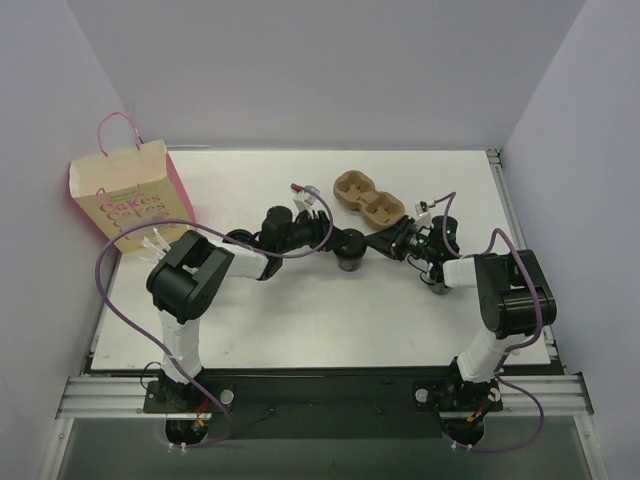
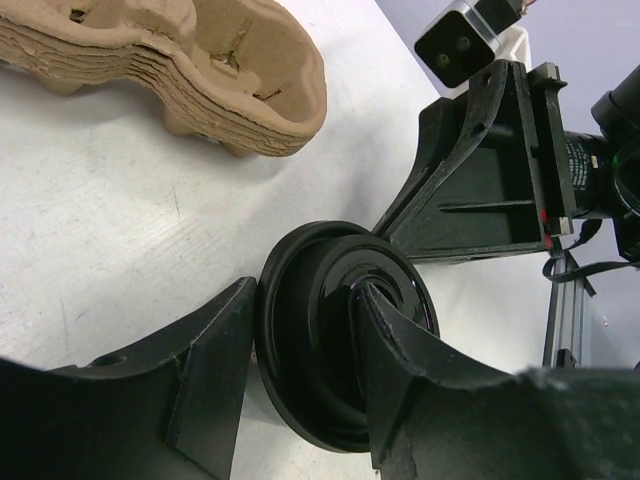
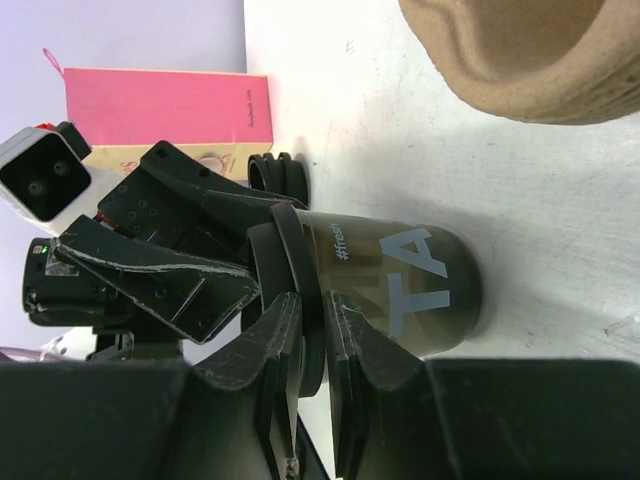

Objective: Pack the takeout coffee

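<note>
The takeout coffee (image 1: 350,264) stands upright in the middle of the table, a small dark greyish cup (image 3: 420,285) with pale lettering and a black lid (image 2: 345,340). My left gripper (image 2: 305,300) reaches in from the left and grips the cup's top, one finger (image 2: 205,370) outside the rim and the other (image 2: 420,370) across the lid. My right gripper (image 3: 312,305) comes from the right, its two fingers slightly open around the lid's rim. In the top view my right gripper (image 1: 388,245) and left gripper (image 1: 335,245) meet at the cup.
A tan paper bag (image 1: 125,195) with pink sides and handles stands at the far left. A brown moulded cup carrier (image 1: 368,198) lies just behind the cup. Black ribbed rings (image 3: 277,172) sit near the left arm. A small dark object (image 1: 438,286) rests beside the right arm.
</note>
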Motion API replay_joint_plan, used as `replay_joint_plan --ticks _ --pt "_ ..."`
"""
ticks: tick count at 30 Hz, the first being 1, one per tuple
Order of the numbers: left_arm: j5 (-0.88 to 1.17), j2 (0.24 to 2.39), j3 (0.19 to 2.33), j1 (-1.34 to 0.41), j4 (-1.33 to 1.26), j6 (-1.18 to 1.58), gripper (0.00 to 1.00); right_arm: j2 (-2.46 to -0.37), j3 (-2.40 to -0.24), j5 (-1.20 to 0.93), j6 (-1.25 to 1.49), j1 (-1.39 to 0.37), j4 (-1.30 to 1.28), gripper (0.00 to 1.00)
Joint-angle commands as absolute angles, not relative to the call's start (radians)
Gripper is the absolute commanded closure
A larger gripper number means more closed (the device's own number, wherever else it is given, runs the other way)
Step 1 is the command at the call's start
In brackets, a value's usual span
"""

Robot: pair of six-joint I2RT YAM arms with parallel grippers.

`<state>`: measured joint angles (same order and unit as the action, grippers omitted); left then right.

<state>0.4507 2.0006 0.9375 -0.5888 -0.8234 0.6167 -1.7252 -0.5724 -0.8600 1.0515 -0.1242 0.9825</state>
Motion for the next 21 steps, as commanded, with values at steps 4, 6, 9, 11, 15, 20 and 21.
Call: replay_joint_plan --ticks 4,6,9,11,15,20,21 --pt "0.336 2.164 0.793 -0.617 -0.258 0.463 0.48 -1.724 -0.45 -0.617 0.828 -0.222 0.543 0.85" --pt "0.331 2.163 0.795 -0.618 -0.255 0.466 0.48 -1.73 -0.442 -0.623 0.842 -0.23 0.555 0.85" --pt "0.327 2.169 0.798 -0.623 -0.252 0.471 0.48 -1.741 -0.43 -0.635 0.879 -0.248 0.632 0.86" --pt "0.322 2.172 0.798 -0.626 -0.25 0.474 0.48 -1.773 -0.428 -0.661 0.903 -0.256 0.684 0.87" --pt "0.316 2.178 0.795 -0.627 -0.249 0.474 0.48 -1.851 -0.384 -0.725 0.998 -0.256 0.854 0.91" --pt "0.308 2.169 0.792 -0.629 -0.239 0.472 0.48 -1.893 -0.348 -0.701 1.014 -0.256 0.867 0.91" --pt "0.302 2.166 0.793 -0.629 -0.232 0.471 0.48 -1.882 -0.348 -0.689 1.002 -0.259 0.845 0.91"
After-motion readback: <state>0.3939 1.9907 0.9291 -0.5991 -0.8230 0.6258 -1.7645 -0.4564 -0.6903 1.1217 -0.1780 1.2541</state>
